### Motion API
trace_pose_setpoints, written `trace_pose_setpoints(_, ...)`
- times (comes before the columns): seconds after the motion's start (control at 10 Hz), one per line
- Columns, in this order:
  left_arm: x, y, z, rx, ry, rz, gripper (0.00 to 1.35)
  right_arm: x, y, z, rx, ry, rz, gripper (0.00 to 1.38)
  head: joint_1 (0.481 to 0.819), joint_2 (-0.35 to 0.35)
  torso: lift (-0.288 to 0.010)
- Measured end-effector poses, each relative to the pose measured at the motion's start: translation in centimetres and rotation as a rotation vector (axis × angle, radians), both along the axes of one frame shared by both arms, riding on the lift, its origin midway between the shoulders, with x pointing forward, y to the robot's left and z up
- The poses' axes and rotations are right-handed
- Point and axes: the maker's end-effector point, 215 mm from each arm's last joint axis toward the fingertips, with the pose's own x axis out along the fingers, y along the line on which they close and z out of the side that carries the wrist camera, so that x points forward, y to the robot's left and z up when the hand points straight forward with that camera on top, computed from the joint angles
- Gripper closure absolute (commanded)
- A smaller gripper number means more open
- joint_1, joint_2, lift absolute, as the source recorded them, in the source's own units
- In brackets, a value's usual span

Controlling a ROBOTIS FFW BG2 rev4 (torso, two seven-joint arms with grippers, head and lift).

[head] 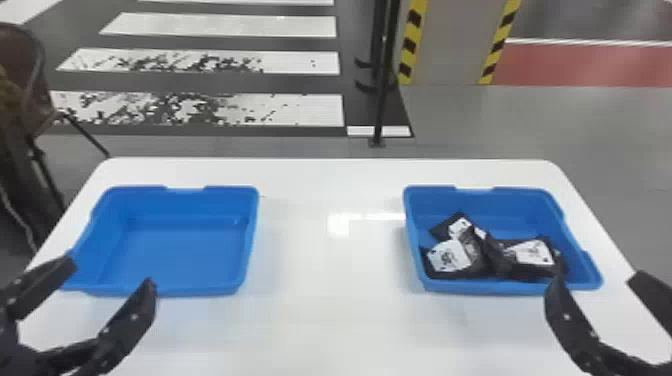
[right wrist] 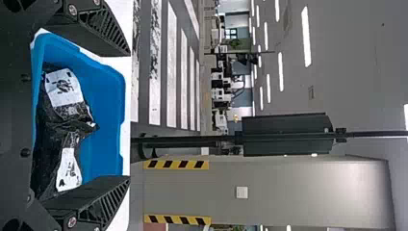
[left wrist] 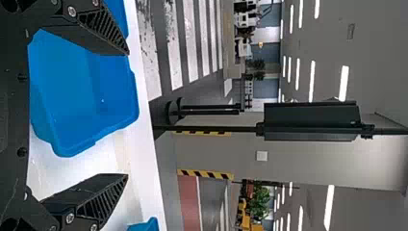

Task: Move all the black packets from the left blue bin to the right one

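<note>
the right blue bin (head: 505,286), smooth plastic with rounded corners, sits on the glossy white table (head: 320,320). inside it the black packets (head: 450,255) lie overlapping in a crumpled, creased heap, pale labels showing. well apart to the left of that bin stands the left blue bin (head: 175,250), a similar shallow tub. the right gripper (head: 596,279) is at the right bin's near side, ribbed fingers spread; the left gripper (head: 109,274) is well to that bin's left, also spread.
</note>
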Motion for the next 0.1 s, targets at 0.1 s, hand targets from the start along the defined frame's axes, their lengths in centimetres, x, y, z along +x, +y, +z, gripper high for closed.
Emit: trace_pose_setpoints(0.1,-0.04,0.0,-0.1,-0.002,0.003,0.0,0.14,0.0,-0.01,-0.01,0.001,0.0,0.0,0.11,0.695,-0.029,-0.14)
